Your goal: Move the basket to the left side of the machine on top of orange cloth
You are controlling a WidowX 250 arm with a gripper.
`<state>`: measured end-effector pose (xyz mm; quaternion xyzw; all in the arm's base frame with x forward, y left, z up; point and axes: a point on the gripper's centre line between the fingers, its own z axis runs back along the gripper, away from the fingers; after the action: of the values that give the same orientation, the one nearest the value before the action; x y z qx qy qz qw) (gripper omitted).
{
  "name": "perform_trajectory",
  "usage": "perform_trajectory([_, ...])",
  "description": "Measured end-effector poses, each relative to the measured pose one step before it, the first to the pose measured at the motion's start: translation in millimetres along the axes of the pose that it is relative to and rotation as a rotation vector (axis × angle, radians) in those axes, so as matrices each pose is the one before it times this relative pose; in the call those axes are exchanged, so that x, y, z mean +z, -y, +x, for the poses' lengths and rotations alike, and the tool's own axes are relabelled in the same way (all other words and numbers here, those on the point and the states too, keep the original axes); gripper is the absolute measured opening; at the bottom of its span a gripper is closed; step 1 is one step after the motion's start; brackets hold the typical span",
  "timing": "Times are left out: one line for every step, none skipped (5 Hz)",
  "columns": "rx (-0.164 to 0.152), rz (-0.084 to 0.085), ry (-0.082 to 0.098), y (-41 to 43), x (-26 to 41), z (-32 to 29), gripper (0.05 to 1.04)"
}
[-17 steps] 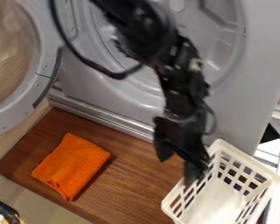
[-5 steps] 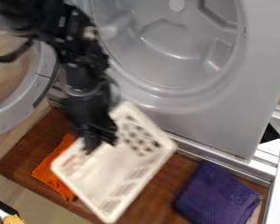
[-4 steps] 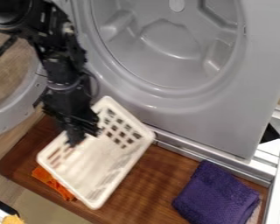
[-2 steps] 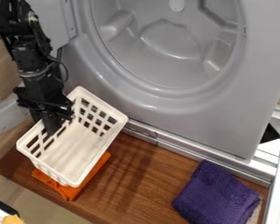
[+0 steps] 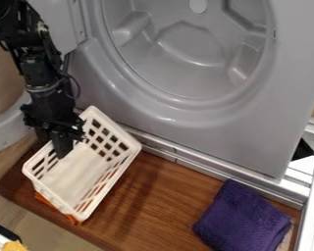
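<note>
Black arm (image 5: 41,71) down from the upper left, gripper (image 5: 59,146) at its lower end, fingertips downward

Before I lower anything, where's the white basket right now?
In the camera view, the white basket is at lower left, over the orange cloth, its upper-left wall at the claw.

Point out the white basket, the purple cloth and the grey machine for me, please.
White basket (image 5: 74,171): camera view, on its inside bottom.
Purple cloth (image 5: 242,218): camera view, on its upper surface.
Grey machine (image 5: 251,130): camera view, on its front panel.
</note>
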<state>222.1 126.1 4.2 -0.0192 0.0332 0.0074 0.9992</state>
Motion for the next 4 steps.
perform_trajectory([-0.0101, -0.0042, -0.0030, 3.02, -3.13, -4.78, 0.639])
perform_trajectory([-0.0119, -0.0057, 0.0014, 5.59, -1.79, -2.49, 0.935])
perform_trajectory([-0.0338, -0.0130, -0.0145, 14.32, -4.02, 0.34, 1.010])
perform_trajectory([-0.0779, 0.0373, -0.0034, 18.26, 12.66, 7.34, 1.005])
